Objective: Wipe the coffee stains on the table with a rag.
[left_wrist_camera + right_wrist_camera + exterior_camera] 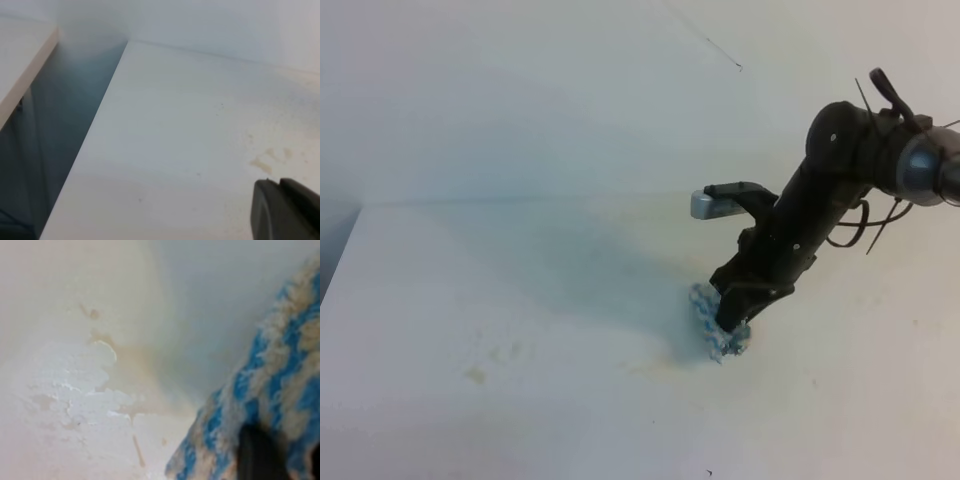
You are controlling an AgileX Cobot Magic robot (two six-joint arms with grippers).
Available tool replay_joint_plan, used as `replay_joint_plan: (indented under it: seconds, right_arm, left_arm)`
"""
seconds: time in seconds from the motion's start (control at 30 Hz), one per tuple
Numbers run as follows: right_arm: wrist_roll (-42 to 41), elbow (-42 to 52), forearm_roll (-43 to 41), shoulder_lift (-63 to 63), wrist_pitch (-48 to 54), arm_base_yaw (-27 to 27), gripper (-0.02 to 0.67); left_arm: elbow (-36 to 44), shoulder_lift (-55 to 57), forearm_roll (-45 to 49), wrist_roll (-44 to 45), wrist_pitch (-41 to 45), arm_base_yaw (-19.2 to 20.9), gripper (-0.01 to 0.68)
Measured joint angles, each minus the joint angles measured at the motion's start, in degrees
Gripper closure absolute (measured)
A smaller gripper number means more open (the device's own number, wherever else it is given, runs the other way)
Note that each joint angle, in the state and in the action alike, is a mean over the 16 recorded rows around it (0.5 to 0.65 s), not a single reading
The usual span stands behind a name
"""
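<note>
right arm reaches down from the right edge | pincer (732, 322) presses the blue-and-white rag (718, 322) onto the white table (520, 420) | faint yellowish coffee stains (655, 364) lie just left of the rag | tan specks (475, 375) sit further left

White table (520, 290); faint yellowish-tan coffee stains (131, 371); rag (280, 390) striped blue and cream; black right gripper (732, 322).
</note>
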Motion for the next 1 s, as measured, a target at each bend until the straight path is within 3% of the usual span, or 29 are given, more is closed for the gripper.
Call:
replay_joint_plan:
  seconds: [0.2, 0.33, 0.4, 0.77, 1.0]
  right_arm:
    - [0.82, 0.0, 0.74, -1.36, 0.8, -0.26, 0.345]
    - [1.24, 0.0, 0.52, -3.09, 1.6, -0.42, 0.324]
    - [1.72, 0.01, 0.09, -4.39, 2.01, -0.5, 0.343]
    - [8.35, 0.44, -4.53, -14.58, 3.0, -0.53, 0.612]
    - [13.88, 4.13, -6.73, -24.54, 1.6, -0.48, 0.65]
  left_arm:
    - [0.0, 0.0, 0.0, 0.0, 0.0, 0.0, 0.672]
    - [0.0, 0.0, 0.0, 0.0, 0.0, 0.0, 0.672]
    - [0.0, 0.0, 0.0, 0.0, 0.0, 0.0, 0.672]
    - [0.0, 0.0, 0.0, 0.0, 0.0, 0.0, 0.672]
    - [0.0, 0.0, 0.0, 0.0, 0.0, 0.0, 0.672]
